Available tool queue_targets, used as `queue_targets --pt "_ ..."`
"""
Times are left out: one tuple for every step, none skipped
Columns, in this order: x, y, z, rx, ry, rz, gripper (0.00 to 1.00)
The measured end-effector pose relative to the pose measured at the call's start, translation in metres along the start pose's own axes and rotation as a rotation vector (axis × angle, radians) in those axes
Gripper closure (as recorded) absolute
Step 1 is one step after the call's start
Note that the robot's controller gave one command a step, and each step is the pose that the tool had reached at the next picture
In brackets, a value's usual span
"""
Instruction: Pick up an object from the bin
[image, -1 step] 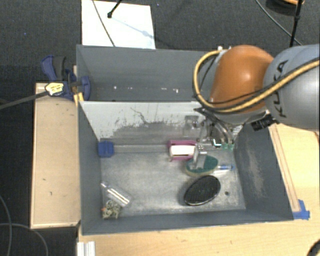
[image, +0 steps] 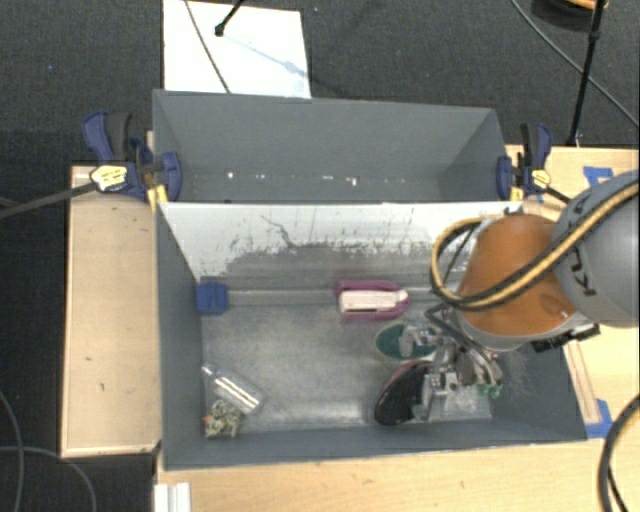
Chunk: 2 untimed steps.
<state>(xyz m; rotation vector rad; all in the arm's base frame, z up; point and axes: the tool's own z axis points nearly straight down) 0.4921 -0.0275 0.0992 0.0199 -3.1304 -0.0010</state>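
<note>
Gripper (image: 440, 385) beside dark glossy oval object (image: 400, 398); grip state cannot be told. Risk: smooth oval skids off sideways.

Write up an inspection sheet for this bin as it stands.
Surface: grey bin, floor scuffed, back wall scratched.
Job's things: dark oval thing front right; teal thing just behind it.
Clutter: pink-and-white thing at the back wall; blue block back left; clear bag of small bits front left.
Gripper: gripper low at front right, right beside the dark oval thing.
Cables: cables loop round the wrist's orange cover.
Surroundings: dark floor.
</note>
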Motion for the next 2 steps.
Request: queue_targets --pt "-0.007 0.002 -0.007 0.001 -0.022 -0.001 1.00" --pt "0.003 0.006 -0.131 0.001 -0.021 0.000 1.00"
